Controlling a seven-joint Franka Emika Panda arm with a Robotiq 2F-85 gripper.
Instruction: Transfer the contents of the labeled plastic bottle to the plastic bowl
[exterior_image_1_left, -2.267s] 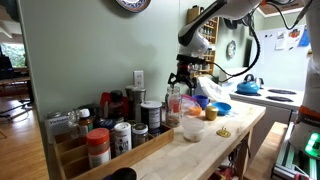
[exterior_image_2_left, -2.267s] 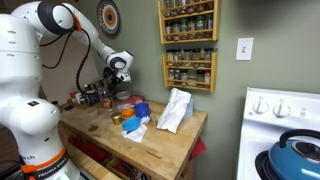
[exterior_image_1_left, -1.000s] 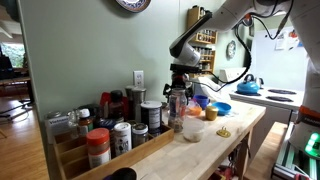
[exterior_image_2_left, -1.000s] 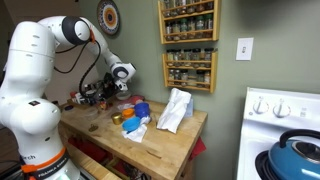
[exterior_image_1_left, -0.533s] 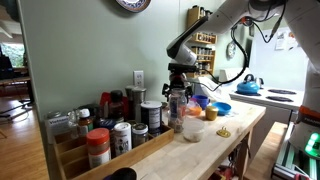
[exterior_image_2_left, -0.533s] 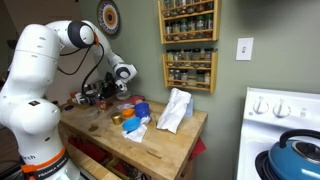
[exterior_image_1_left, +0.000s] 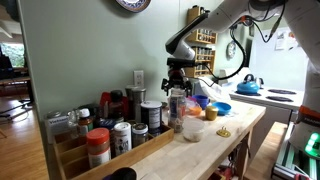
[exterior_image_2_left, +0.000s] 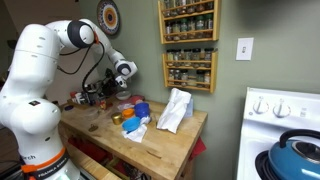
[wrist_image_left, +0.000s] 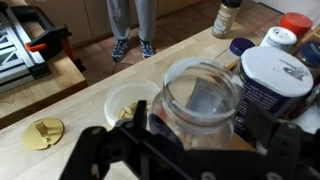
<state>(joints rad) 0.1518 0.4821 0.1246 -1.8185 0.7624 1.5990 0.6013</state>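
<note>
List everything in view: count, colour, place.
counter: 1, wood, along the wall
labeled plastic bottle: 1, clear, on counter under the tool
plastic bowl: 1, whitish, beside the bottle
blue bowls: at least 2, blue, past the plastic bowl
red-lidded jar: 1, red lid, among jars at counter end
white cloth: 1, white, on counter
yellow piece: 1, yellow, near plastic bowl
kettle: 1, blue, on stove
spice racks: 2, wood, on wall
arm: 1, white
tool: 1, dark, around bottle top; grip unclear
</note>
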